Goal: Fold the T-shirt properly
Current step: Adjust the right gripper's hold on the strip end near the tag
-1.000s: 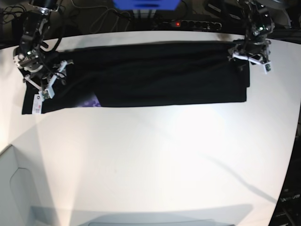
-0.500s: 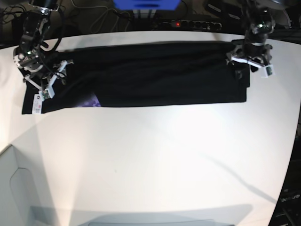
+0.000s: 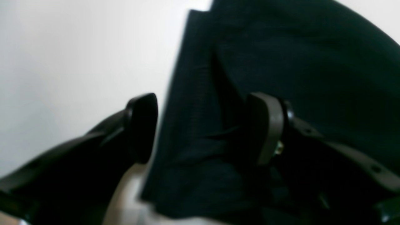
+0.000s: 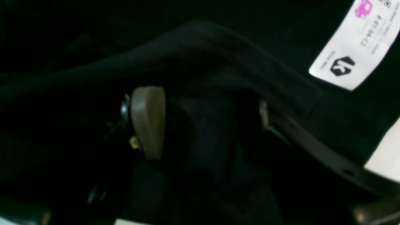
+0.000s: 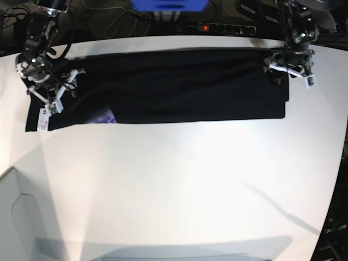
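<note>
Fingers (image 3: 268, 128) of left gripper (image 3: 203, 128) spread wide, nothing grasped; right gripper (image 4: 203, 122) likewise parted over cloth. T-shirt (image 5: 179, 84) laid as long folded band along table's (image 5: 190, 179) far edge. Soft, floppy stuff, best pinched at end corners.

T-shirt (image 5: 179, 84): black cloth, folded into a long flat band across the far side of the white surface, running left to right. Near edge straight, layers stacked at the right end with one lower layer stepping out. A sliver of purple print (image 5: 106, 116) peeks from under the near edge toward the left. White label (image 5: 43, 118) at the left end, printed with a dark logo and pink mark.
</note>
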`<state>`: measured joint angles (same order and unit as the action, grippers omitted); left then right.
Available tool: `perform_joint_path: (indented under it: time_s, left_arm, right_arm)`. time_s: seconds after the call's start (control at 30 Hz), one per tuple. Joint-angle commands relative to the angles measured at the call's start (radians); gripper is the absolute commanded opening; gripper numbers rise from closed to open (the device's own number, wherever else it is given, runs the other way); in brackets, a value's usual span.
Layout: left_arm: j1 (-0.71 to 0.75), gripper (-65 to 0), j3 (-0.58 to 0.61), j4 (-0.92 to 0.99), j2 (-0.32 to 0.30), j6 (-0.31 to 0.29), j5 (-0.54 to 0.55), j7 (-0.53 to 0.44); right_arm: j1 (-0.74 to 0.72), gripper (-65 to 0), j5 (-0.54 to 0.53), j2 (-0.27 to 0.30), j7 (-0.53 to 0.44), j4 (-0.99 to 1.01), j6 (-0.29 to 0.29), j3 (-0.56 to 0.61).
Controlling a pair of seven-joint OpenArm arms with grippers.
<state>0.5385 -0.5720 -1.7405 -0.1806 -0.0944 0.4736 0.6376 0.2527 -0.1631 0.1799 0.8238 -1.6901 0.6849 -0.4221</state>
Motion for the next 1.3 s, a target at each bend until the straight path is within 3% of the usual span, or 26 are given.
perform_joint_path:
  time_s: [0.0,0.63,0.87,1.07,1.17,1.27]
  left_arm:
    - [0.009,-22.6,-0.019,-0.02,-0.009,0.0,0.001,-0.017]
    - [-0.004,-24.1,-0.03,0.087,-0.009,-0.003,0.01,-0.017]
    - [-0.022,-50.2,-0.001,0.132,-0.009,-0.005,0.01,-0.019]
    - [-0.025,-53.5,0.036,0.152,-0.017,-0.005,0.01,-0.026]
    - [-0.024,-65.0,0.034,0.136,-0.015,-0.005,0.01,-0.023]
    - [-0.021,-64.7,0.034,0.099,-0.013,-0.005,0.01,-0.025]
  right_arm:
    - [-0.002,-27.7,0.0,0.008,0.001,-0.012,0.013,-0.002]
    - [0.0,-27.7,0.0,0.011,0.001,-0.011,0.013,0.045]
    - [0.0,-27.7,0.001,0.011,0.006,-0.012,0.013,0.045]
    - [0.0,-27.7,0.001,0.011,0.007,-0.015,0.013,0.044]
    - [0.0,-27.7,0.001,0.011,0.009,-0.015,0.013,0.044]
    - [0.0,-27.7,0.001,0.011,0.009,-0.015,0.013,0.042]
